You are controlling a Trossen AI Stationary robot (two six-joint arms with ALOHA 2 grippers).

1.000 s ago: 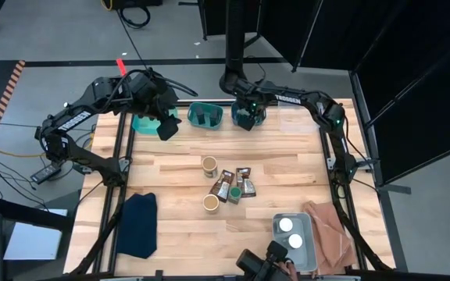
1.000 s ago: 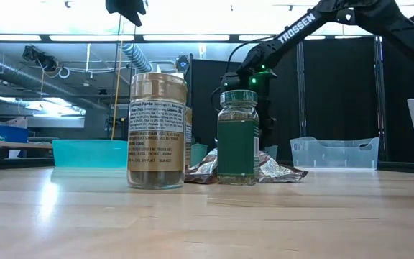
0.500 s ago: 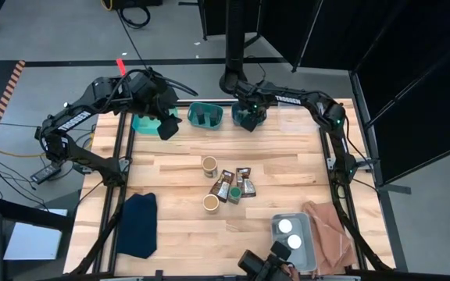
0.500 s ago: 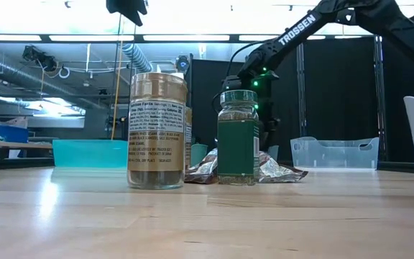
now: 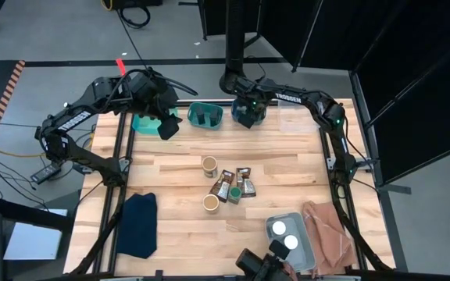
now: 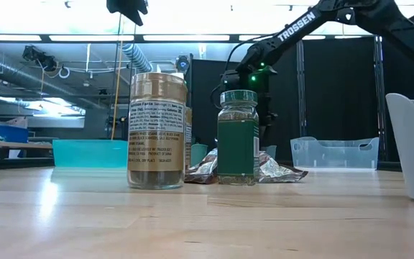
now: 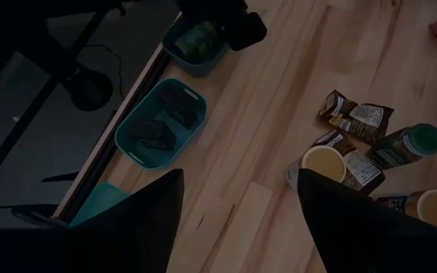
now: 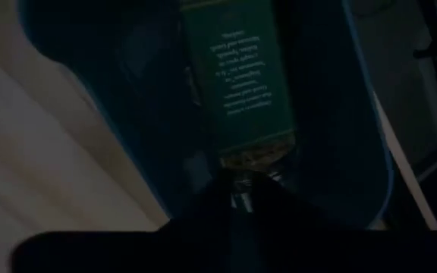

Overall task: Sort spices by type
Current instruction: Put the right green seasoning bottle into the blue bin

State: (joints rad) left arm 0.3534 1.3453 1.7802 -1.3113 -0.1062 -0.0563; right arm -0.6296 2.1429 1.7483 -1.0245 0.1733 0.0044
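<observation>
Wide wooden desk (image 5: pixel 287 156) under both arms, and the bigger pieces sit round its edges: a dark blue cloth (image 5: pixel 137 225) at the near left, a pale bin (image 5: pixel 290 242) at the near edge carrying two white-lidded jars (image 5: pixel 284 235), and three teal bins along the far edge. Left hand (image 5: pixel 166 127) hangs above the far left corner by the leftmost teal bin (image 5: pixel 141 123), fingers spread apart with nothing between them, looking down the desk. The middle teal bin (image 5: pixel 205 115) has dark, angular things inside. Right hand (image 5: pixel 244 112) is down over the third bin (image 8: pixel 370 152), where a green-labelled jar (image 8: pixel 237 76) lies inside just ahead of its fingertips; the fingers are nearly together. In the middle of the desk the leftovers cluster: two tan-topped jars (image 5: pixel 209 164), one nearer than the other, a green-lidded jar (image 6: pixel 238 137) standing upright, and crumpled brown packets (image 5: pixel 237 182) touching one another between them.
</observation>
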